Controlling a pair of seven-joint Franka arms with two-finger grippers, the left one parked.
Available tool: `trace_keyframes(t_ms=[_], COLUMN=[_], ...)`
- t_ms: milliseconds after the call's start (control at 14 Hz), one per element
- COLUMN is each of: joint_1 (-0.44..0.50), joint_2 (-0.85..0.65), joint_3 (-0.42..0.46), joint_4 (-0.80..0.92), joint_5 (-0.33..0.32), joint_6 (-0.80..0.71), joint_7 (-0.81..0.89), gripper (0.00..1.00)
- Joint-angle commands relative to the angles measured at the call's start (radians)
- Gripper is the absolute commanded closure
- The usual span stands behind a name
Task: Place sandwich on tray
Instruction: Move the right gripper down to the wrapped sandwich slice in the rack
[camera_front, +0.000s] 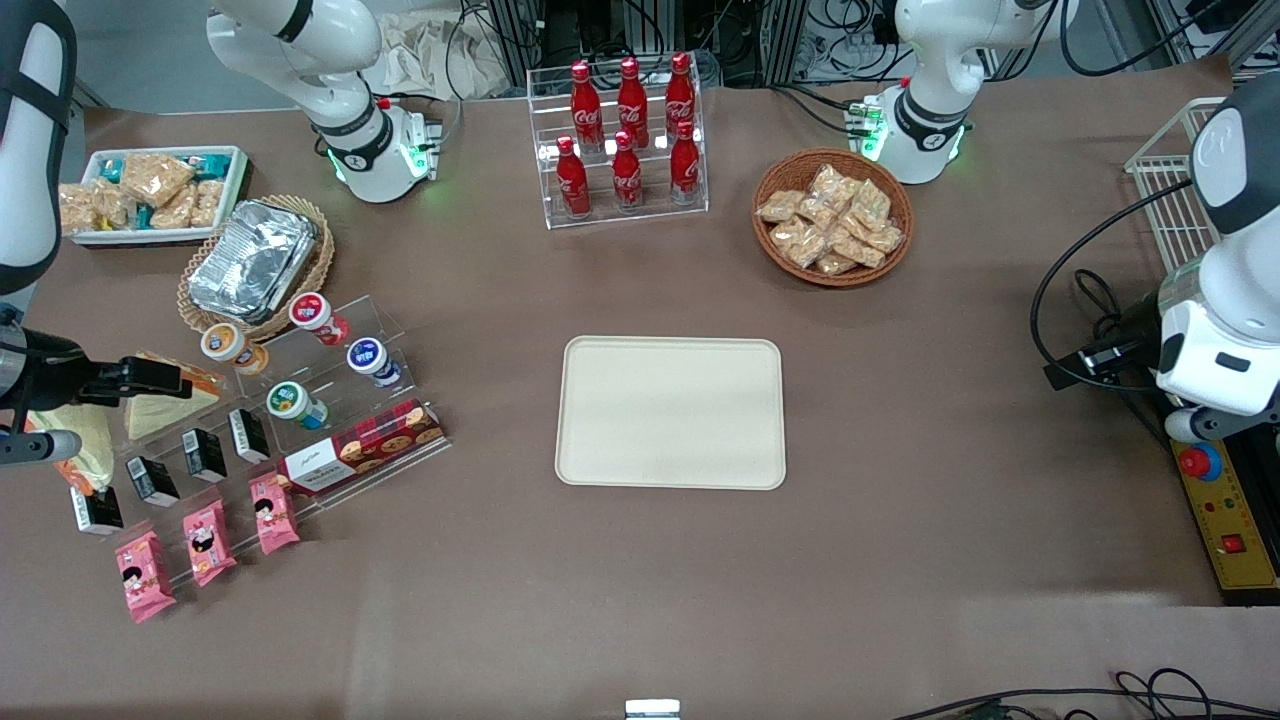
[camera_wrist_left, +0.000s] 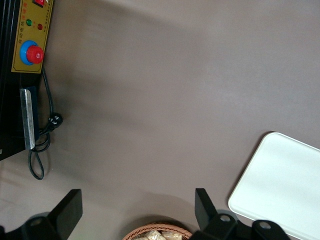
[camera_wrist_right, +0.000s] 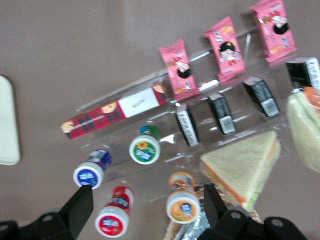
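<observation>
Brown paper covers the table (camera_front: 900, 560), and the cream tray (camera_front: 670, 412) lies flat near its middle with nothing on it. Toward the working arm's end stands a clear stepped rack (camera_front: 330, 400) holding small round tubs (camera_front: 296, 404), black cartons (camera_front: 205, 453), pink snack packets (camera_front: 208, 541) and a long red plaid biscuit box (camera_front: 360, 448). The sandwich (camera_front: 165, 400) lies on this rack, wrapped in clear film, its cut edge showing orange and green in the right wrist view (camera_wrist_right: 247, 167). A second wedge (camera_wrist_right: 305, 130) lies near it, closer to the front camera.

The gripper (camera_front: 150, 378) hangs above the sandwich at the table's edge; seen from the wrist, its jaws stand spread wide with nothing between them, and the two fingers (camera_wrist_right: 80, 207) frame the tubs and the sandwich's corner below.

Farther from the front camera sit a basket with a foil container (camera_front: 252, 262), a white bin of snacks (camera_front: 150, 192), a clear stand of red cola bottles (camera_front: 625, 135) and a wicker basket of snack packs (camera_front: 832, 217).
</observation>
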Motion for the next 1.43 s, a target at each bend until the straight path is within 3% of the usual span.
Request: trace_keyframes(t_ms=[0,143,714,929,1357], joint_1=[-0.037,-0.057,-0.241,-0.283,-0.338], joint_2=[-0.002,-0.003,0.044,0.095,0.187], joint_3=[0.005,0.004,0.002,0.004,-0.007], joint_4=[-0.008,-0.007,-0.005,-0.002,0.007], joint_5=[-0.036,-0.037,-0.045,-0.066,-0.056], joint_6=[0.001,0.001,0.091,0.168,0.288], joint_7=[-0.01,-0.023,-0.443,-0.665,-0.903], gripper=[0.02,0.02,0.02,0.02,0.02])
